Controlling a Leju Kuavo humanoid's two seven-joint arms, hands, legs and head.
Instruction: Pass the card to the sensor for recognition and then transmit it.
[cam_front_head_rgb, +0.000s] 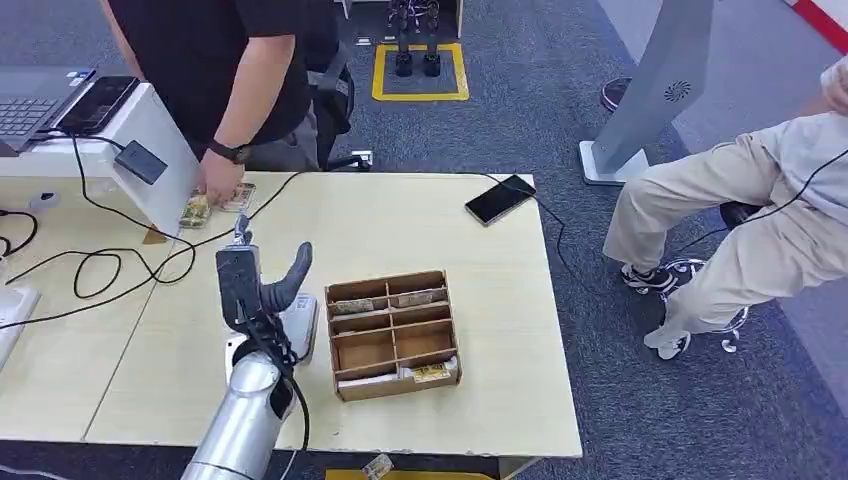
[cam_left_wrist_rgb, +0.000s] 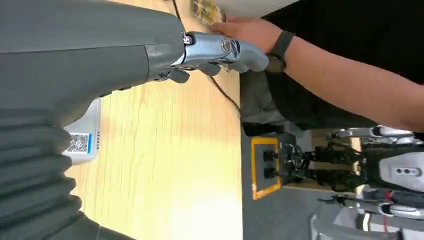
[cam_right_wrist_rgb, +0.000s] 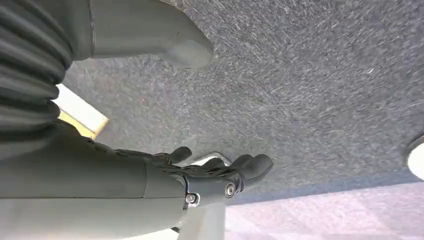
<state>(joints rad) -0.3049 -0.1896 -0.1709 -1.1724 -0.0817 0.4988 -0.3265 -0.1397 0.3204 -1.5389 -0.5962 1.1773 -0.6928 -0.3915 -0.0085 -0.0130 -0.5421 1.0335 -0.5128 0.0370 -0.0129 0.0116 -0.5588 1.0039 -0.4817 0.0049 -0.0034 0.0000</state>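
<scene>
head view: my left hand (cam_front_head_rgb: 262, 290) is up over the table (cam_front_head_rgb: 470, 300) beside the wooden divider box (cam_front_head_rgb: 393, 335), fingers apart and holding nothing, while a person's hand (cam_front_head_rgb: 217, 183) rests on cards (cam_front_head_rgb: 215, 203) at the far edge below the dark sensor (cam_front_head_rgb: 140, 161) on the white stand. left wrist view: the fingers (cam_left_wrist_rgb: 220, 52) reach toward that person's hand (cam_left_wrist_rgb: 247, 31) with bare tabletop between, so this fits either reaching for a card or just having handed one over. right wrist view: my right hand (cam_right_wrist_rgb: 200, 175) hangs slack and unloaded over grey carpet (cam_right_wrist_rgb: 310, 75), plenty of room.
</scene>
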